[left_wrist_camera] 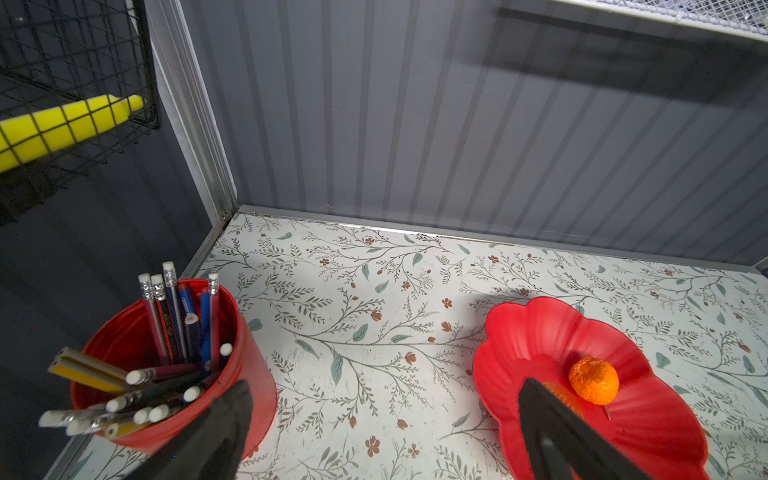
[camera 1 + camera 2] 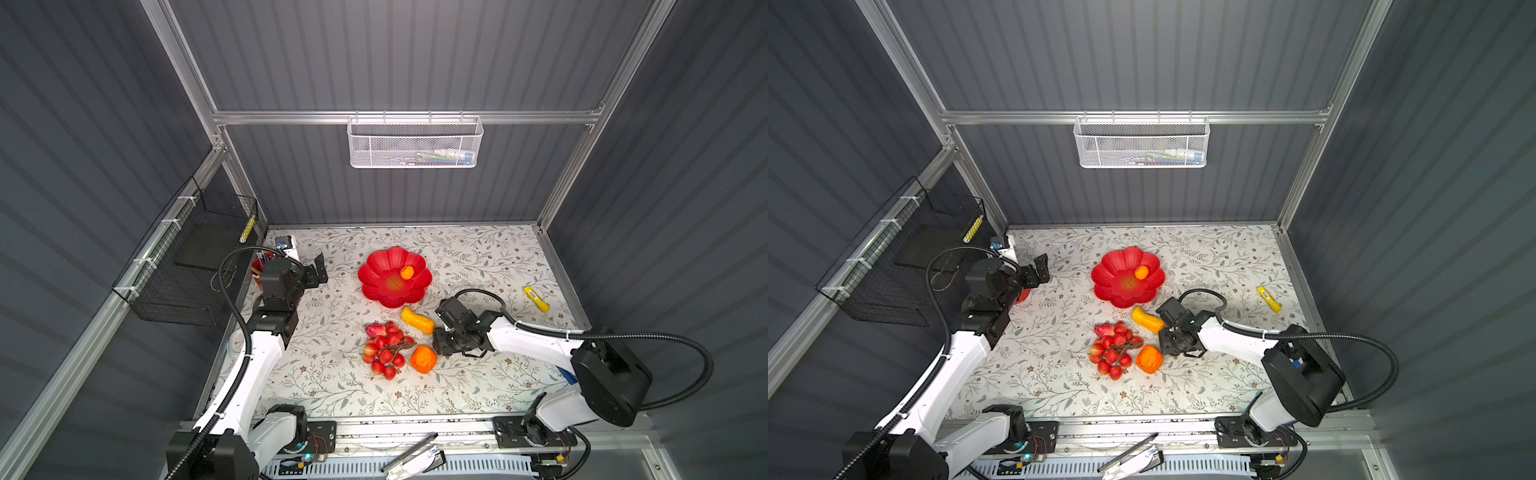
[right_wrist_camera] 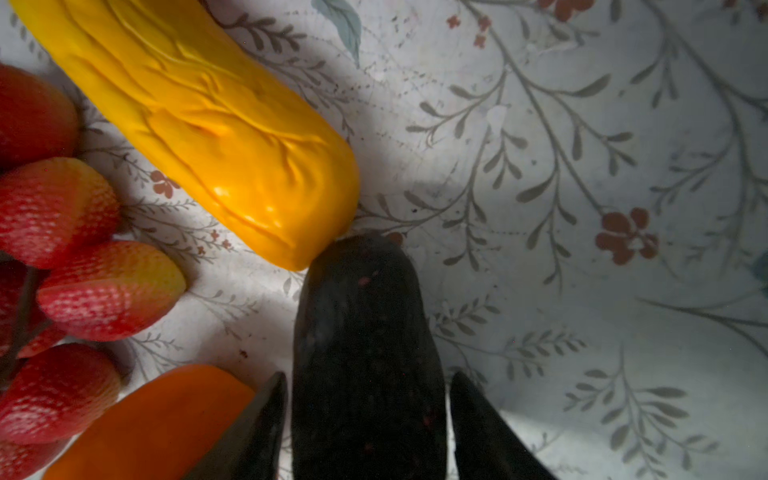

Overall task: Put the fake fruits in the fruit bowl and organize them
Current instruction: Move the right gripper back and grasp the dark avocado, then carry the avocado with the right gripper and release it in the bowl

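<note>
right fingers [image 3: 257, 419] straddle avocado [image 3: 361, 316] on desk [image 2: 478, 257] at 5 o'clock of bowl [image 2: 376, 266], can't tell if clamped; left fingers [image 1: 216, 432] spread, empty; grip mid-body, lift clear of squash [image 3: 187, 116] touching its tip, carry toward 11 o'clock

Between the right gripper's [image 3: 368, 376] matt black fingers [image 3: 257, 432], the dark avocado [image 3: 365, 324] has a dull, faintly speckled skin with a soft sheen. Just off that gripper's tips, the squash-like fruit [image 3: 199, 124] looks like glossy yellow-orange plastic with moulded creases. Beside that gripper, the strawberries [image 3: 108, 286] are finely dimpled and the pepper-like fruit [image 3: 158, 419] looks smooth. The counter [image 3: 582, 353] beneath has a matt floral-printed covering, lightly scuffed. Ahead of the left gripper [image 1: 386, 384], the fruit bowl [image 1: 540, 332] is glossy, ribbed red. The small orange [image 1: 594, 380] in it is rough and pitted. The pencil cup [image 1: 259, 357] by one of its fingers is shiny red.
</note>
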